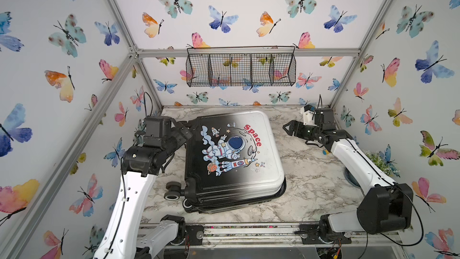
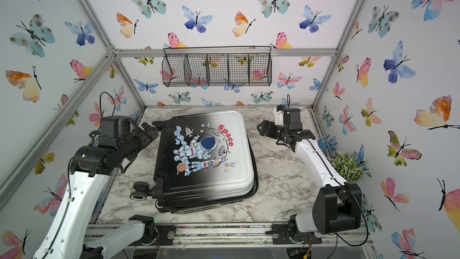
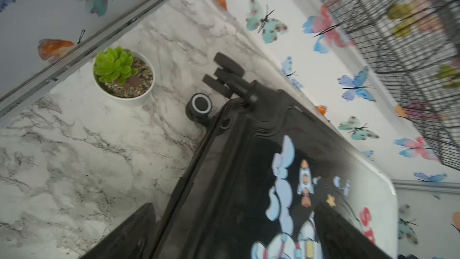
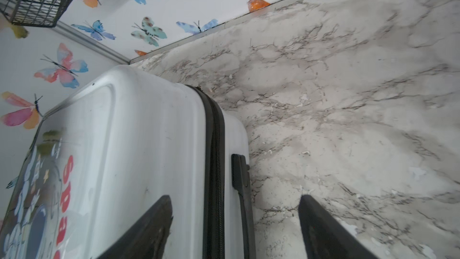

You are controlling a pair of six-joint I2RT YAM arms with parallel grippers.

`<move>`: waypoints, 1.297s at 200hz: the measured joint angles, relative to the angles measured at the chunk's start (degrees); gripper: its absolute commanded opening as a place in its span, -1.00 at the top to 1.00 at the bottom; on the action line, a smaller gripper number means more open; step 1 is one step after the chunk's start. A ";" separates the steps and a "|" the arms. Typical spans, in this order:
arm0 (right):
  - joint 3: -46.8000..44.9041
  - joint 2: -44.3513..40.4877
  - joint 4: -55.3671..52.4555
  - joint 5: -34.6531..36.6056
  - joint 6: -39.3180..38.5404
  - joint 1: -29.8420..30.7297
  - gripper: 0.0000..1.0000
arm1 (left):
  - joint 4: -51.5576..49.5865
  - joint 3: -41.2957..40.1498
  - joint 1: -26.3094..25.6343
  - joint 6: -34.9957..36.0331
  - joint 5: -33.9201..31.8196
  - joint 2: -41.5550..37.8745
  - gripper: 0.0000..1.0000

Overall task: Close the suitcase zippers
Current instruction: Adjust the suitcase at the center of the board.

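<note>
Centre of marble table (image 1: 311,183): suitcase (image 1: 234,155) flat, shells together. Looks rigid, slick, light; probably slides when tugged. Pinch pulls on zippers (image 4: 214,158), none visible. Wide open, empty: left gripper (image 1: 186,128), right gripper (image 1: 287,128).

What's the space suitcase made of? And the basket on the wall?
The suitcase looks like hard, smooth plastic: its ridged shell shines under the light. The basket looks like thin black metal wire, since the wall shows through its mesh.
</note>
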 measured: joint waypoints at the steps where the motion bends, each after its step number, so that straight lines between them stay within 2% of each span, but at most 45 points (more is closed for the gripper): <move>1: 0.00 0.02 0.00 -0.09 0.02 0.07 -0.65 | 0.00 0.00 0.00 0.00 0.00 0.00 -0.97; 13: 0.00 1.11 0.11 -0.85 0.00 0.72 -0.65 | 2.40 -4.07 4.39 1.92 3.91 0.00 -0.97; 36: -1.97 3.48 2.99 -2.40 0.76 1.51 -0.65 | 8.17 -8.50 8.79 3.15 9.73 0.37 -0.97; 62: -6.03 6.54 6.86 -5.09 3.76 1.68 -0.64 | 16.11 -11.23 9.29 3.10 16.94 4.17 -0.97; 108: -12.37 7.37 13.66 -7.50 11.78 2.19 -0.58 | 24.00 -10.75 9.07 2.67 24.76 14.99 -0.97; 132: -15.21 6.10 16.44 -6.38 15.28 3.93 -0.57 | 25.73 -6.69 6.60 2.49 25.38 20.00 -0.97; 180: -21.49 0.24 19.56 -1.81 20.02 7.37 -0.26 | 25.70 3.89 3.13 3.78 21.22 30.45 -0.97; 216: -22.03 -3.61 14.84 1.99 19.02 10.69 -0.07 | 27.10 13.57 0.87 5.66 20.65 39.56 -0.97; 259: -21.64 -6.03 6.05 5.99 14.95 14.75 -0.04 | 26.27 30.14 -3.13 9.44 20.57 52.72 -0.97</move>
